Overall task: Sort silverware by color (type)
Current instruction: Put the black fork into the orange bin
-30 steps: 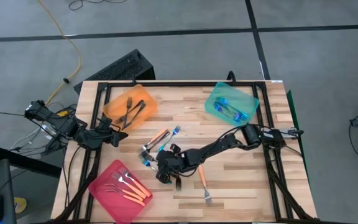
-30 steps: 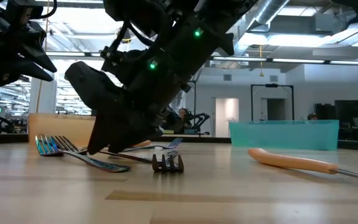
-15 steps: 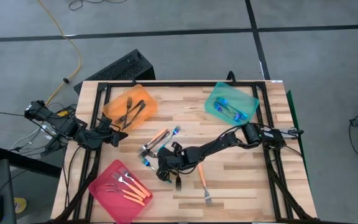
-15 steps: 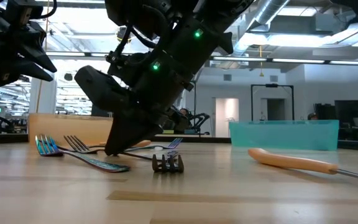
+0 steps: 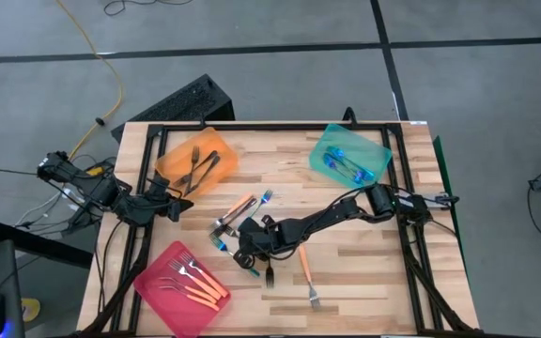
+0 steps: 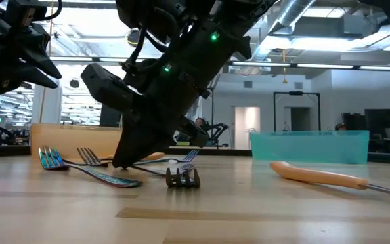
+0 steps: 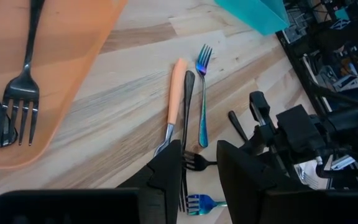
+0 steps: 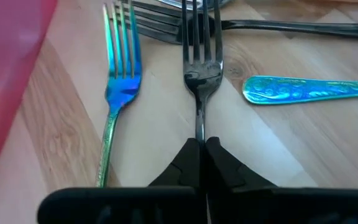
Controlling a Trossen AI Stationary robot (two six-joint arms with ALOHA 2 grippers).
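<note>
My right gripper (image 5: pixel 245 252) (image 8: pixel 199 144) is low over the table's middle, shut on a dark fork (image 8: pixel 199 56) of the silverware. Beside that fork lie a blue fork (image 8: pixel 120 81) and a teal handle (image 8: pixel 309 90). More loose forks lie near it: an orange-handled one (image 7: pixel 176 93), a dark one (image 7: pixel 188 106) and a blue one (image 7: pixel 202 93). Another orange-handled fork (image 5: pixel 305 272) lies toward the near edge. My left gripper (image 5: pixel 162 205) (image 7: pixel 197 171) waits open at the table's left, above the wood. My right gripper pinches the dark fork's thin handle (image 8: pixel 197 127) between its two fingertips. The fingers slant down from the table's right and lie along the handle. The fork points away from them toward the table's left, its tines (image 8: pixel 199 31) among other forks.
An orange tray (image 5: pixel 219 150) at the far left holds dark forks, a teal tray (image 5: pixel 325 150) at the far right holds blue forks, and a pink tray (image 5: pixel 158 282) at the near left holds orange-handled forks. A black frame (image 5: pixel 252 125) runs along the table's edges.
My right gripper has shut on the dark fork's handle and rolled its wrist a little while staying over the same spot. The other forks on the table have kept their places.
</note>
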